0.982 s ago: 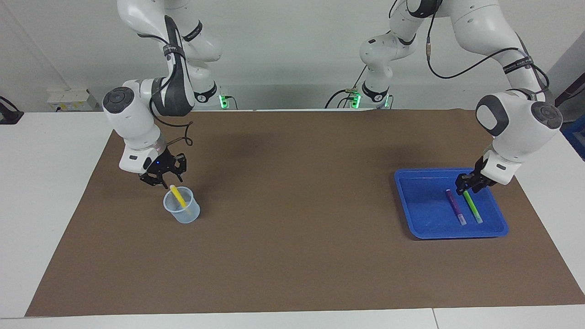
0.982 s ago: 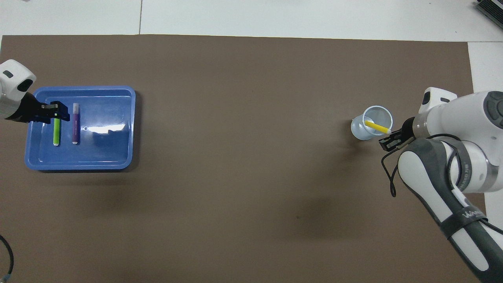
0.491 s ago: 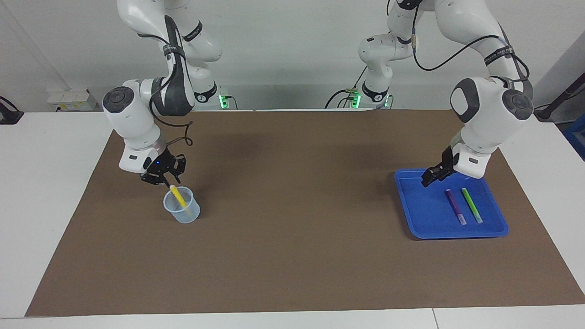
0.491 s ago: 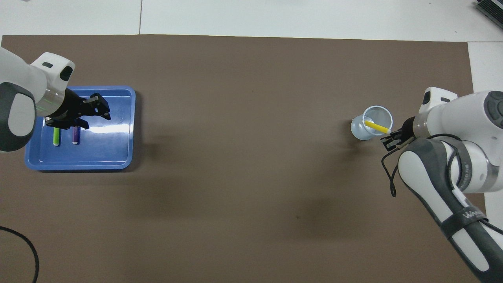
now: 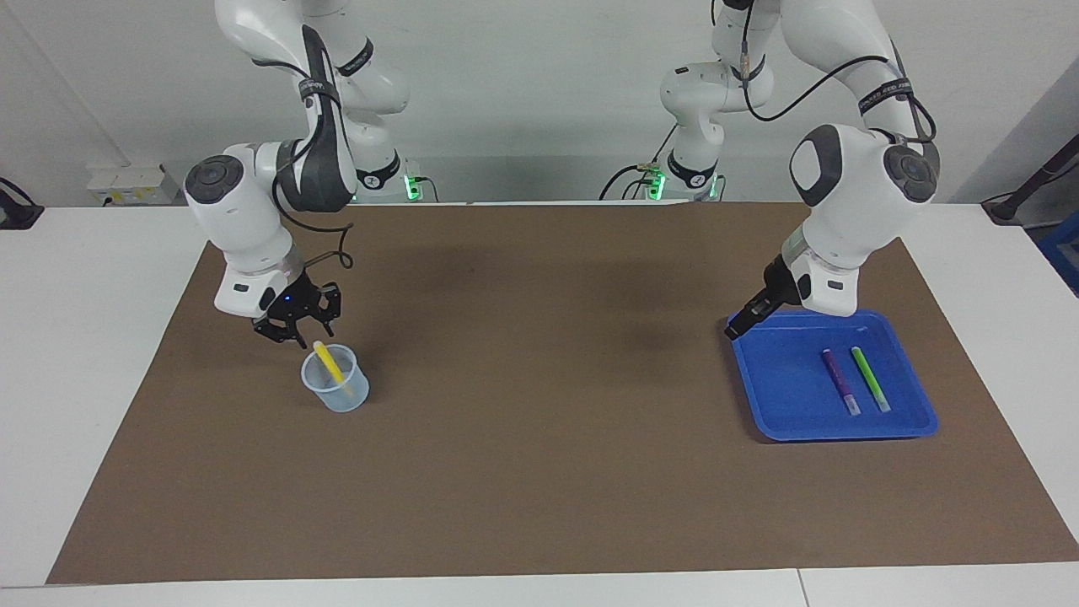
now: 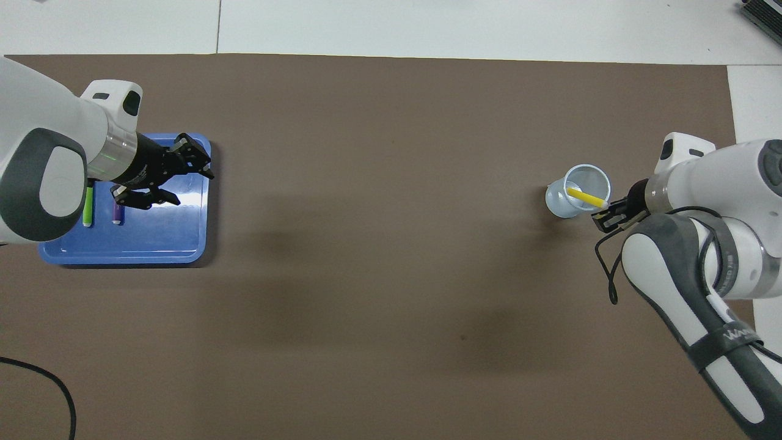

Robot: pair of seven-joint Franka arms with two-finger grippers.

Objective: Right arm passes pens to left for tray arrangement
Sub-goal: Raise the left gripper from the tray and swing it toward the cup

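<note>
The right hand (image 5: pixel 297 330) hangs at the yellow pen's (image 5: pixel 328 362) upper end; whether it grips cannot be told. That pen leans in a clear cup (image 5: pixel 336 389). The left hand (image 6: pixel 164 181), fingers spread and empty, hovers over the blue tray (image 5: pixel 788 396), which holds the purple pen (image 5: pixel 840 381) and green pen (image 5: pixel 869 378) side by side.
</note>
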